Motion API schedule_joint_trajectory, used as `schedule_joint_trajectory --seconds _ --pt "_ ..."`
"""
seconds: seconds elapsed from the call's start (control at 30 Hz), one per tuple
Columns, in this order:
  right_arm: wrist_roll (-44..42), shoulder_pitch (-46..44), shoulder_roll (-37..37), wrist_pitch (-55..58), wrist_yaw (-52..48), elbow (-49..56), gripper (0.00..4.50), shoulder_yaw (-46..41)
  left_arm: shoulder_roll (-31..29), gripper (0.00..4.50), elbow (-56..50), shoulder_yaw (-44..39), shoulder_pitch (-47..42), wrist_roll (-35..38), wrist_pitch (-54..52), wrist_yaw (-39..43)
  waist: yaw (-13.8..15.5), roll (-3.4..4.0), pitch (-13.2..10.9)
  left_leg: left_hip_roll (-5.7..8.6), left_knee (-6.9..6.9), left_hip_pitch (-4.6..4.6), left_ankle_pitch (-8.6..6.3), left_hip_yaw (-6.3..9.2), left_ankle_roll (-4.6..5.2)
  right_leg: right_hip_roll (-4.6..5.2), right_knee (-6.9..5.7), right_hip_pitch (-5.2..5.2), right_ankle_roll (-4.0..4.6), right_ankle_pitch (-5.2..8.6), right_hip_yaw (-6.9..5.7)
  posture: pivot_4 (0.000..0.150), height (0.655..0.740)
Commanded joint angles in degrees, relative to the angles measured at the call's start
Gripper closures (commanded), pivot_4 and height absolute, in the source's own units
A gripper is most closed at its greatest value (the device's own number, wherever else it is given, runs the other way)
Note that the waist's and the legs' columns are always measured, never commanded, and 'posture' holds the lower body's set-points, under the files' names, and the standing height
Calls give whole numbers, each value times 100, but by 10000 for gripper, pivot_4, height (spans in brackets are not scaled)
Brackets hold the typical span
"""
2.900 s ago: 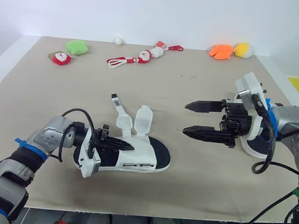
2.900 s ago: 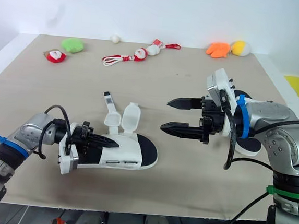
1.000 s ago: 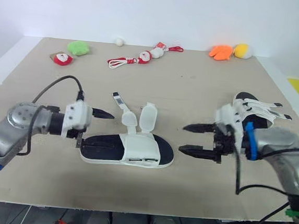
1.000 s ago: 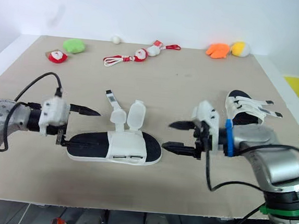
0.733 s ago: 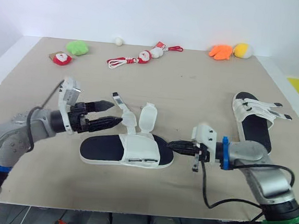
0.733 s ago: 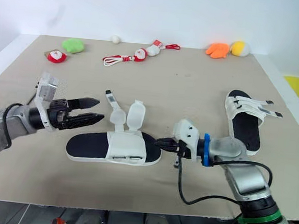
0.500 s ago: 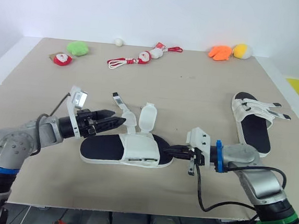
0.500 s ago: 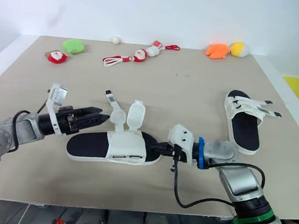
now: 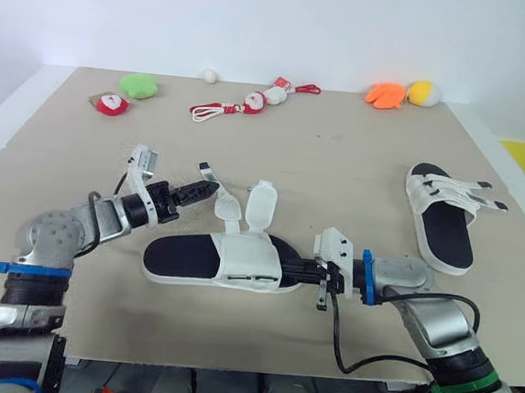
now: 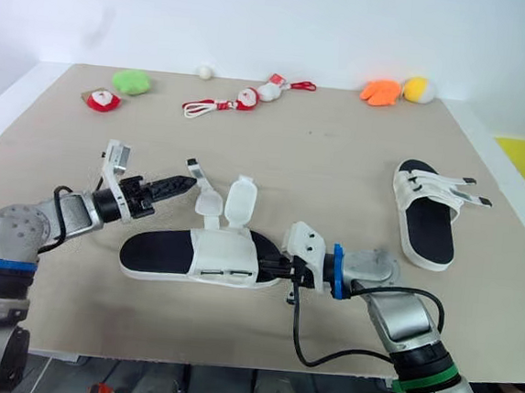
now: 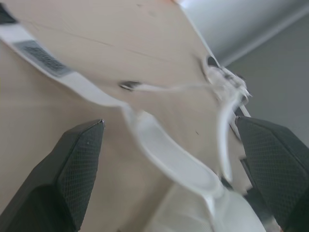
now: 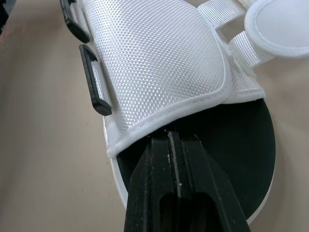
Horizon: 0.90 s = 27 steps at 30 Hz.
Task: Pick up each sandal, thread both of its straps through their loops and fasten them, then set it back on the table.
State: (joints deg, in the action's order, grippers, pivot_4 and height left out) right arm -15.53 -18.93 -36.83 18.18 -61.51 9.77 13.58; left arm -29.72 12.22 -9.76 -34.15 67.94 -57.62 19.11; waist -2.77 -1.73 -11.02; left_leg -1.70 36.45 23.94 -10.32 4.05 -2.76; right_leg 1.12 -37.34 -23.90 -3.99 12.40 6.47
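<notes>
Sandal (image 9: 238, 263) is lying flat near the desk's (image 9: 340, 148) front, while the right tool (image 12: 170, 145), fingers pressed together, is touching its toe end and the left tool (image 9: 206, 190) is gaping wide just short of one loose strap (image 11: 164, 154).

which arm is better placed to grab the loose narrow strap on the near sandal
Left. The left tool is open, with the strap just beyond its fingertips. The right tool is shut, at the toe end of the sandal, away from that strap.
</notes>
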Motion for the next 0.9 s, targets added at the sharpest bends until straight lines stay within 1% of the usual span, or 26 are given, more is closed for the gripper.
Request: schedule_joint_trajectory --seconds 0.03,0.1,0.3,0.5,0.6,0.63,0.7,0.73,0.77,0.8,0.83,0.87,0.9 --pt "138 79 -67 36 -66 -16 44641 137 225 0 680 -277 -432 -130 -200 -246 0 -7 4 0 0 0 0 0 0 0 1 0 0 0 0 1500 7400" --pt "152 63 -47 44 -48 -5 44641 141 395 0 1230 -454 -691 -167 -333 -418 0 -14 9 1 0 -2 0 1 0 0 1 3 0 0 0 1500 7400" --pt "207 42 -24 20 -24 -12 44641 155 797 0 2734 -931 -1395 -444 -318 -310 -1 -19 11 3 -1 -5 0 2 0 0 3 5 -16 -9 0 1500 7400" --pt "234 33 -6 34 -18 21 44641 170 1003 0 3694 -1204 -1917 -914 -44 -3 -3 -20 12 4 -2 -10 2 3 -4 1 5 11 -17 -9 0 1500 7400" --pt "232 39 -8 49 -15 44 45000 164 1054 8565 3872 -1219 -2018 -1178 68 200 -4 -20 12 4 -2 -20 2 2 -4 2 9 22 -16 -9 0 1500 7400" --pt "227 48 -9 57 -11 56 45000 161 1069 12798 3875 -1182 -2027 -1287 105 289 -5 -20 12 4 -3 -20 2 2 -5 2 11 24 -16 -9 0 1500 7400" --pt "220 54 -12 74 -7 74 45000 158 1087 23985 3856 -1096 -2039 -1511 156 479 -6 -21 12 4 -5 -20 1 3 -6 2 15 24 -17 -9 0 1500 7400" --pt "222 58 -14 77 -7 80 45000 160 1098 26665 3871 -1100 -2051 -1584 164 534 -5 -21 12 4 -6 -20 1 2 -6 2 16 24 -18 -10 0 1500 7400" --pt "228 64 -18 73 -14 85 45000 168 1105 32766 3857 -1067 -2046 -1689 199 642 -5 -21 12 4 -8 -21 1 3 -6 2 16 25 -18 -10 0 1500 7400" --pt "245 66 -28 58 -24 82 45000 180 1121 36422 3823 -1041 -2036 -1783 265 746 -5 -21 12 4 -8 -21 1 3 -6 2 16 25 -18 -10 0 1500 7400" --pt "266 67 -40 39 -33 74 45000 189 1150 42113 3753 -1030 -2021 -1858 399 888 -6 -21 12 4 -8 -22 1 3 -6 2 16 27 -18 -10 0 1500 7400" --pt "290 71 -53 15 -42 65 45000 197 1178 44393 3576 -950 -1979 -1982 612 1078 -6 -20 12 4 -9 -31 1 3 -6 2 16 34 -18 -9 0 1500 7400" --pt "316 70 -68 -14 -54 51 45000 203 1203 44393 3259 -751 -1888 -2219 1012 1335 -6 -21 12 5 -10 -44 0 2 -7 3 19 46 -14 -6 0 1500 7400"
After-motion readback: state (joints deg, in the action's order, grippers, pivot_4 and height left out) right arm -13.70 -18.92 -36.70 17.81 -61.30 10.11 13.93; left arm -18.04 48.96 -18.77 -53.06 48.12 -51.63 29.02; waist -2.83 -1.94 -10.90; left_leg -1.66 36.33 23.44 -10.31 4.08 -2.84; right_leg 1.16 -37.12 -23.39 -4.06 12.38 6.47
